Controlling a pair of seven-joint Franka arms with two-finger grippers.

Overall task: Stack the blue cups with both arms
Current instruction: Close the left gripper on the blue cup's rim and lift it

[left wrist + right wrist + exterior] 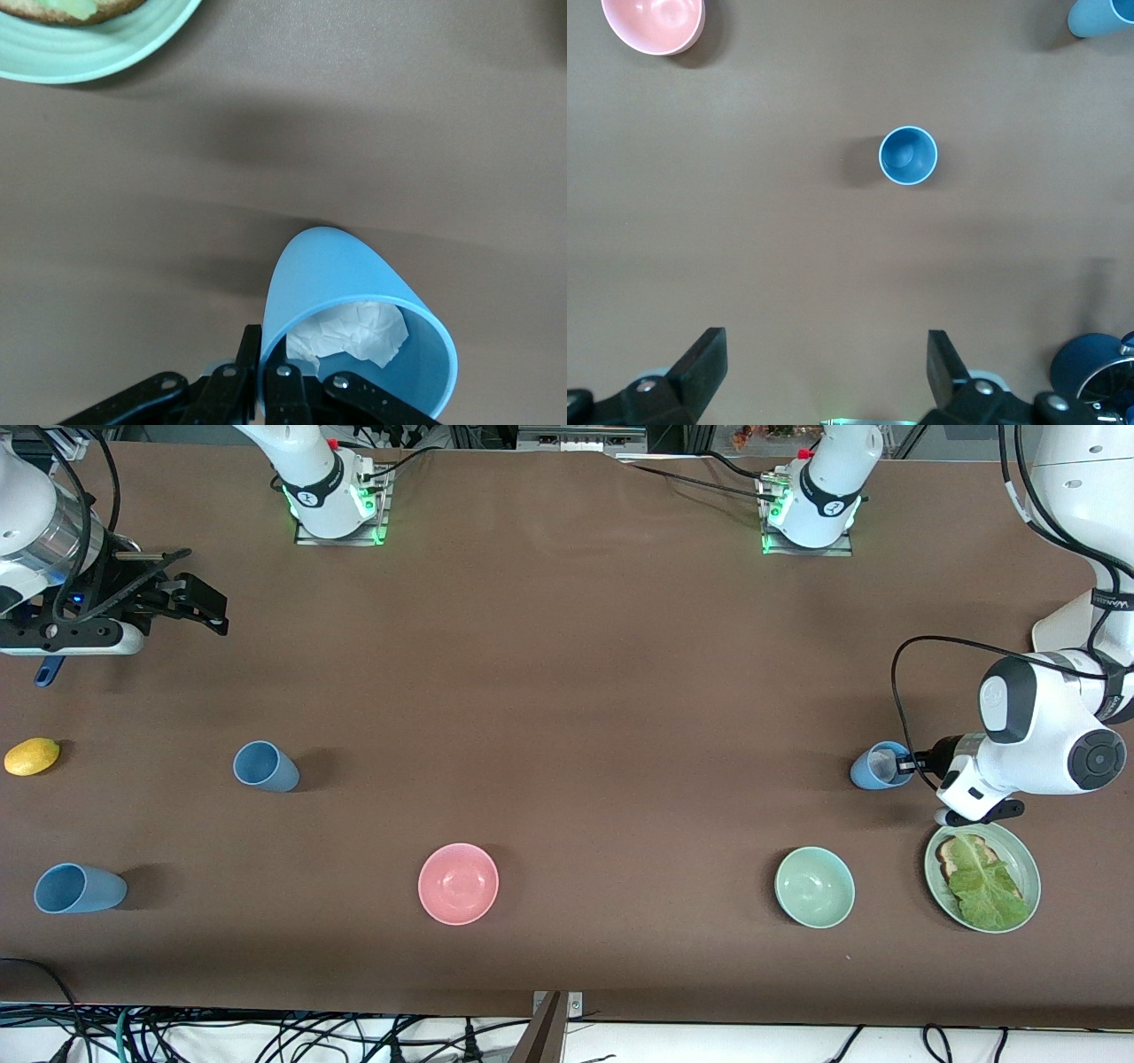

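1. Left gripper (905, 764) clenched on blue cup (877, 765) rim near the table's left-arm end; thin rim pinch could slip.
2. Right gripper (199, 602) released, waiting over the right-arm end.
3. Other blue cups (265, 766) upright near the right-arm end.

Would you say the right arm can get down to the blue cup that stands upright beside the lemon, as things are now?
Probably yes. The right gripper is open and hangs over bare table, and the upright blue cup stands alone with nothing over or against it. The lemon and the other blue cup lie apart from it.
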